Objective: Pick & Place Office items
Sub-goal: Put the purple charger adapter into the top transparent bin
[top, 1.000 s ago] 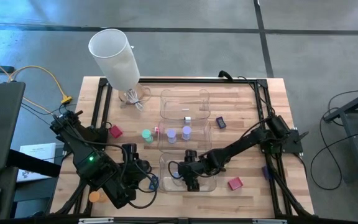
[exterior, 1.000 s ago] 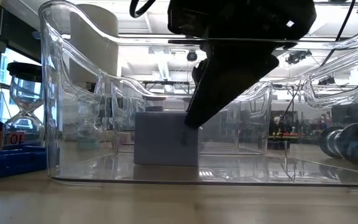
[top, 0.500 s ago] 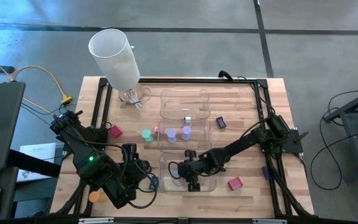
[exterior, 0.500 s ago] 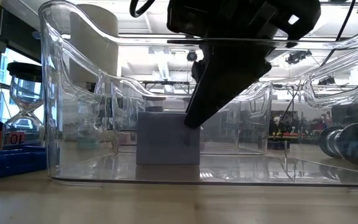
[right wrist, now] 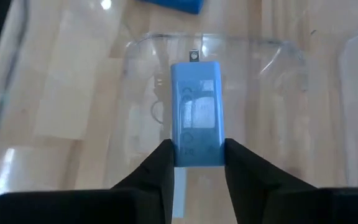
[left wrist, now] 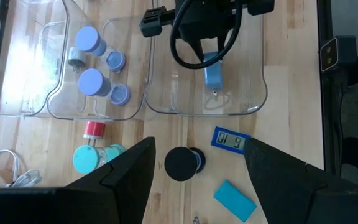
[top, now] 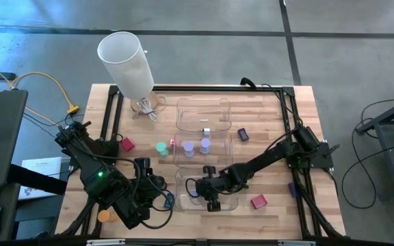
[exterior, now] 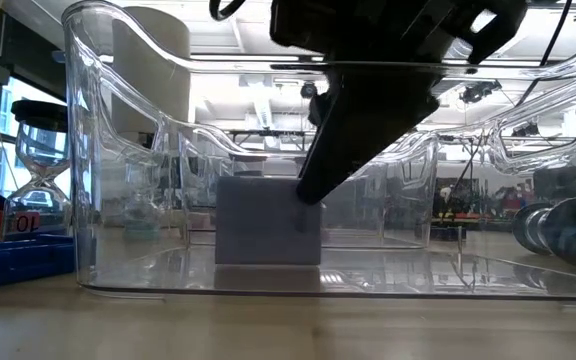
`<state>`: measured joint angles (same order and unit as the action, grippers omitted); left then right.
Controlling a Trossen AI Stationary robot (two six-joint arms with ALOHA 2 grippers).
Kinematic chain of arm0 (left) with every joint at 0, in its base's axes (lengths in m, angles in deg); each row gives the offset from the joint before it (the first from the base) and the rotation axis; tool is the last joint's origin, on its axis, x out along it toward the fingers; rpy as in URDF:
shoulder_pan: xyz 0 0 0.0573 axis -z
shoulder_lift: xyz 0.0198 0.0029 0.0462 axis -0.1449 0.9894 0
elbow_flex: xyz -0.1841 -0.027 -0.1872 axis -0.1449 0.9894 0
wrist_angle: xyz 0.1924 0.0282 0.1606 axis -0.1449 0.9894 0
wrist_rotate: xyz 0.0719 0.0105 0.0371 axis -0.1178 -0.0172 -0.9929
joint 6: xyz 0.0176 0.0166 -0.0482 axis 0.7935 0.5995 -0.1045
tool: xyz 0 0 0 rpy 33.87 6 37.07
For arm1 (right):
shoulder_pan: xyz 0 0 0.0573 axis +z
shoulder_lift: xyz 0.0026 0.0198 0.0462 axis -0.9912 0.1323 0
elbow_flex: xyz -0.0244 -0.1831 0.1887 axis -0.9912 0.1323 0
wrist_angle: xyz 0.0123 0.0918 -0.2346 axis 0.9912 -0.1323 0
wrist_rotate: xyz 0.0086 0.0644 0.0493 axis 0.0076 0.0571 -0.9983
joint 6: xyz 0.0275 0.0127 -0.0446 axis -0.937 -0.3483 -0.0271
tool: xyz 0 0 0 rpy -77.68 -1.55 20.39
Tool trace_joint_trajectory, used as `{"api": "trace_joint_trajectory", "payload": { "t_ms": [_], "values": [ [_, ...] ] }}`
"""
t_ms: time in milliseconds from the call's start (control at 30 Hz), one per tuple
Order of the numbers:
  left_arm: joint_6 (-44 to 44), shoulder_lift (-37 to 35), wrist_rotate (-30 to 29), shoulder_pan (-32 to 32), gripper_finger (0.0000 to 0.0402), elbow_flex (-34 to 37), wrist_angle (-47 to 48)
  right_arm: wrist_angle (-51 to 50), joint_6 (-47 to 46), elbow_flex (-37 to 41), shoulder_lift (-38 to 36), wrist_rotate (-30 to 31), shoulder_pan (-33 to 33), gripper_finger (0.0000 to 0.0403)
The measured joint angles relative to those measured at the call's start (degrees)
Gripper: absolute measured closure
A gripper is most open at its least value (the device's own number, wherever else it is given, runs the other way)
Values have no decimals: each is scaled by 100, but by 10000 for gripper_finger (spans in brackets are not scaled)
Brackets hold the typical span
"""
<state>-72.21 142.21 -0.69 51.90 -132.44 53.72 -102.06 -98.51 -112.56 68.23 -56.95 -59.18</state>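
Pale blue, the small block [right wrist: 198, 112] sits pinched between the right gripper [right wrist: 197, 158] fingers inside the clear tray [top: 232, 199] nearest the table's front edge, its base on the tray floor, while the left gripper [left wrist: 197, 163] hangs spread apart over the black cylinder [left wrist: 183, 163].

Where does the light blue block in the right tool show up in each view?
High view: hidden under the right tool, inside the nearest clear tray.
Low view: light blue block at picture centre, standing on the tray floor.
Left wrist view: block below the right tool.
Right wrist view: block centred between the fingers.
Shared landmark: the clear tray.
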Motion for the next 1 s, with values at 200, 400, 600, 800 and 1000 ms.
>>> {"api": "trace_joint_trajectory", "payload": {
  "t_ms": [200,400,600,800,1000],
  "values": [
    [2,0,2,0,163,0,0,14,1,-11,-178,110,55,303],
    [2,-2,7,0,163,-4,6,-334,-3,-13,-454,323,123,303],
    [116,-4,9,0,163,-7,4,-507,43,-9,-915,444,197,303],
    [133,-4,9,0,163,-7,24,-1207,94,-13,-1585,948,149,303],
    [136,-4,10,0,163,-7,117,-1730,253,-22,-2284,1145,-286,303]
  ]
}}
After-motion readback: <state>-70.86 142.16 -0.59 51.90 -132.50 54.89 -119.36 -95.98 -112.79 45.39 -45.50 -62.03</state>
